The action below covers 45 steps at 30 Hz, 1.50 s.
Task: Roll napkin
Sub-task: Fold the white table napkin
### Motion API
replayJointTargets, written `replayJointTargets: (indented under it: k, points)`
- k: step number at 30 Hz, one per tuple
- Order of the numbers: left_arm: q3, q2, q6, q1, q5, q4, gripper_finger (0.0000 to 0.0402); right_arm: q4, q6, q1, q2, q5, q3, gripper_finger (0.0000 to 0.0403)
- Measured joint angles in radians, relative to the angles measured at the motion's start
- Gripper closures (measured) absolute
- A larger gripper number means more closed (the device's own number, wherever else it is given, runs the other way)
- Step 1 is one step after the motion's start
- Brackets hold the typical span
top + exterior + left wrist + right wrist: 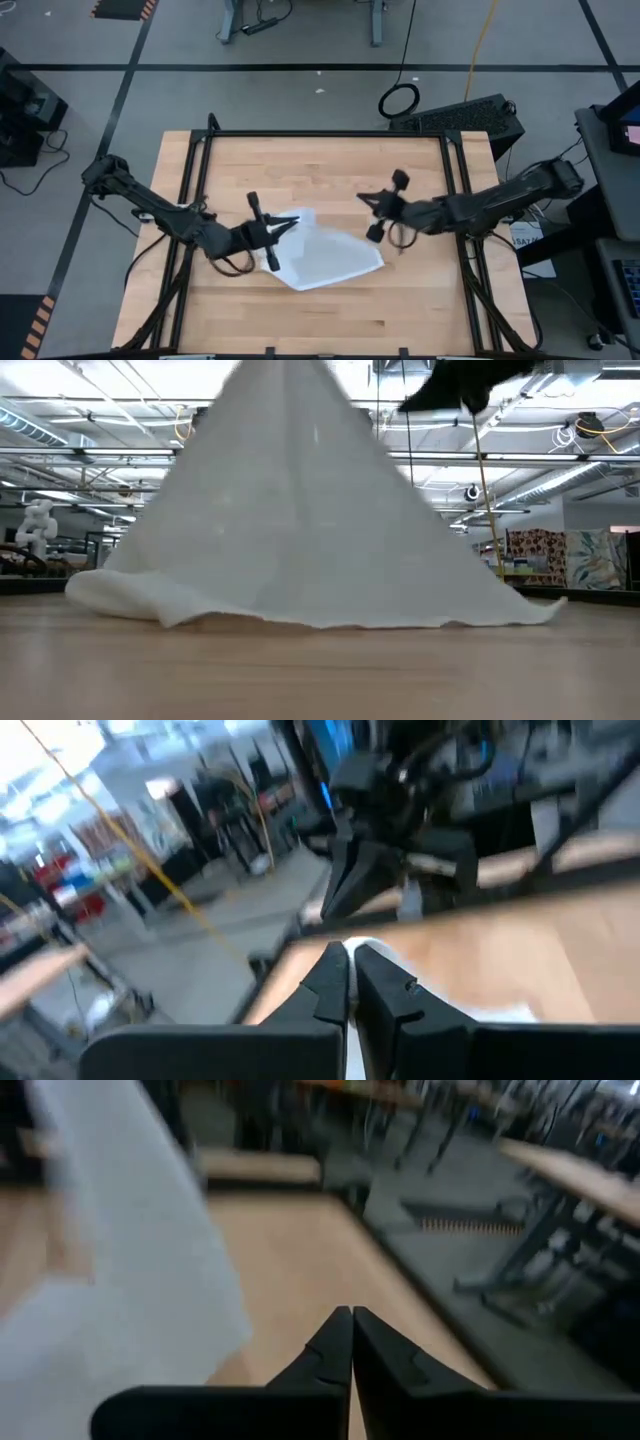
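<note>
**White cloth lifted at one corner by the left gripper**

The thin white cloth napkin [325, 255] lies near the middle of the pale wooden table [320, 165], its left corner raised into a tent shape. The left gripper [283, 229] pinches that raised corner, fingers narrowed on the fabric. The right gripper [366, 203] hangs just right of the napkin, fingers pressed together, holding nothing.

My light wooden tabletop [330, 165] sits inside a black metal frame [320, 133]. Beyond its far edge, on the grey floor, lie a coiled black cable [400, 100] and a dark slotted box [470, 113]. A yellow cord [485, 35] trails across the floor, and black tape lines [300, 68] mark it.
</note>
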<state>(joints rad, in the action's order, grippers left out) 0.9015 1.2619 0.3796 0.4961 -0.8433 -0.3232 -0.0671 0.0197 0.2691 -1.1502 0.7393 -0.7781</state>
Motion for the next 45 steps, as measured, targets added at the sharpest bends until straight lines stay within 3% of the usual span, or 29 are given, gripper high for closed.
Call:
replayJointTargets:
  k: [3, 6, 12, 19, 24, 30, 35, 42, 45]
  points:
    - [0.025, -0.001, 0.106, -0.005, 0.000, -0.077, 0.0393, -0.028, -0.022, 0.001, 0.079, -0.016, -0.001, 0.0399]
    - [0.056, -0.001, 0.189, -0.028, 0.000, -0.079, 0.0393, 0.019, 0.003, 0.001, 0.118, -0.123, -0.001, 0.0399]
    - [0.080, -0.002, 0.210, -0.110, 0.061, -0.074, 0.0393, 0.065, 0.138, 0.032, 0.042, -0.280, -0.001, 0.0390]
    - [0.080, -0.001, 0.089, -0.191, 0.107, 0.068, 0.0393, 0.030, 0.216, 0.102, -0.170, -0.292, -0.001, 0.0303]
    - [0.080, -0.001, 0.071, -0.210, 0.107, 0.110, 0.0393, 0.127, 0.333, 0.151, -0.245, -0.305, 0.000, 0.0229]
    - [0.080, -0.001, 0.072, -0.224, 0.107, 0.116, 0.0393, 0.267, 0.501, 0.274, -0.292, -0.403, 0.000, 0.0189]
    - [0.080, -0.001, 0.064, -0.240, 0.107, 0.126, 0.0393, 0.247, 0.546, 0.385, -0.362, -0.401, 0.000, 0.0191]
    - [0.080, -0.001, 0.052, -0.241, 0.107, 0.128, 0.0393, 0.164, 0.679, 0.484, -0.455, -0.254, 0.000, 0.0187]
    - [0.080, -0.001, 0.051, -0.241, 0.107, 0.128, 0.0393, 0.126, 0.738, 0.503, -0.486, -0.242, 0.000, 0.0170]
